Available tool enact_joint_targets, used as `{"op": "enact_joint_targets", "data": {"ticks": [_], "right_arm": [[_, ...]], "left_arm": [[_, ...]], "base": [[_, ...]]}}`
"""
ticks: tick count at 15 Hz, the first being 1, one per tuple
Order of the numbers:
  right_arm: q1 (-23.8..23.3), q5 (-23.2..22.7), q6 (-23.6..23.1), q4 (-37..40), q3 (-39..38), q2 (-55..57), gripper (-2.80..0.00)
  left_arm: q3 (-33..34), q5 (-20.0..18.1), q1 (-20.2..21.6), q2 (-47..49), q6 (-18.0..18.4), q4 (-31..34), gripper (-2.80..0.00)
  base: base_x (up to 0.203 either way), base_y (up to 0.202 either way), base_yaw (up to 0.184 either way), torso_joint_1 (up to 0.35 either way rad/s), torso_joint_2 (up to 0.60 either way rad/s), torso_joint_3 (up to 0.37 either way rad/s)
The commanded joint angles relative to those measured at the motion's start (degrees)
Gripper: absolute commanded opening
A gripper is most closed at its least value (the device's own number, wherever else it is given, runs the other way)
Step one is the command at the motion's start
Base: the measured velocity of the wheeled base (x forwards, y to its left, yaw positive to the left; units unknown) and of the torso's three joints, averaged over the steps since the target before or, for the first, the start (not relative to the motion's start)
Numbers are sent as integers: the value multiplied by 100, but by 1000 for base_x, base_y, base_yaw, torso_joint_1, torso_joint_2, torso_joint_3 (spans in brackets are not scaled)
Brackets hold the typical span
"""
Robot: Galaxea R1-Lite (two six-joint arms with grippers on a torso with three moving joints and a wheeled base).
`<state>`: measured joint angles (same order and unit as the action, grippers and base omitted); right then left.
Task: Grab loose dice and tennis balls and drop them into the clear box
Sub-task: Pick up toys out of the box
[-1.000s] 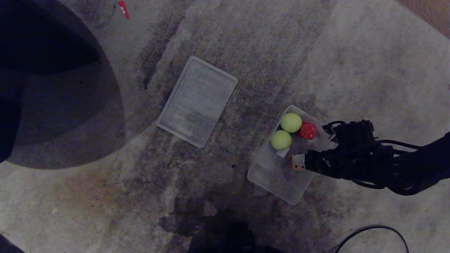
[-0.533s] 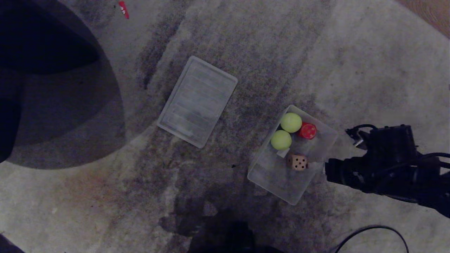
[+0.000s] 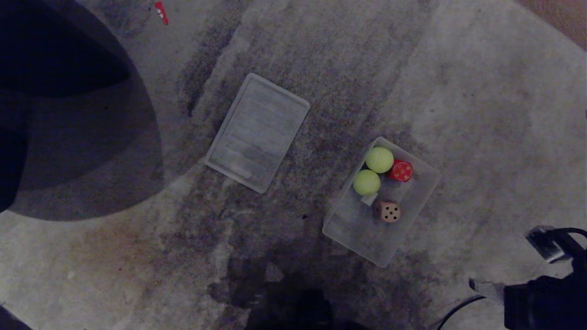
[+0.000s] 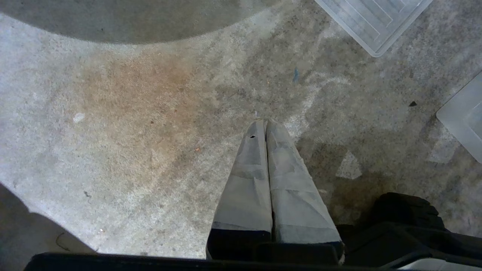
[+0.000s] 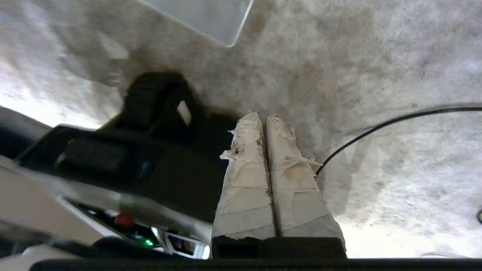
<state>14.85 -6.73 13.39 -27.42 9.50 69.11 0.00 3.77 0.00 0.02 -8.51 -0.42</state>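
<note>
The clear box [image 3: 362,234] lies on the carpet right of centre. In it are two tennis balls [image 3: 379,159] [image 3: 366,182], a red die [image 3: 401,170] and a tan die [image 3: 387,211] with dark pips up. My right gripper [image 5: 263,116] is shut and empty, pulled back to the lower right corner of the head view [image 3: 481,286], well clear of the box. A corner of the box [image 5: 211,19] shows beyond its fingers. My left gripper [image 4: 265,121] is shut and empty, parked over bare carpet.
The flat ribbed lid [image 3: 257,133] lies left of the box. A small red object [image 3: 161,12] sits at the far edge. A large dark shape [image 3: 69,114] fills the left side. A black cable [image 3: 463,306] curls near my right arm.
My right gripper let the tan die drop into the box, then drew back from over the box to the lower right and shut. The tan die now rests in the box.
</note>
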Motion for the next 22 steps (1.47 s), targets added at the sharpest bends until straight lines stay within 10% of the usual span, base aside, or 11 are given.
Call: {"op": "enact_joint_targets", "data": {"ticks": [1, 7, 13, 22], "right_arm": [[9, -25, 28, 140, -252, -1347, -280], [-219, 137, -96, 918, -951, -3900, -280], [-1496, 448, -841, 2174, -964, -5710, -280], [-1458, 611, -1347, 2637, -994, -6920, -280]], "left_arm": [[0, 1, 0, -7, -6, -7, -280], [0, 1, 0, -2, -2, -2, -280], [0, 1, 0, -11, -11, -2, -280], [0, 1, 0, -2, -2, -2, -280]], "base": [[0, 0, 0, 0, 0, 0], [0, 0, 0, 0, 0, 0], [0, 0, 0, 0, 0, 0], [0, 0, 0, 0, 0, 0]]}}
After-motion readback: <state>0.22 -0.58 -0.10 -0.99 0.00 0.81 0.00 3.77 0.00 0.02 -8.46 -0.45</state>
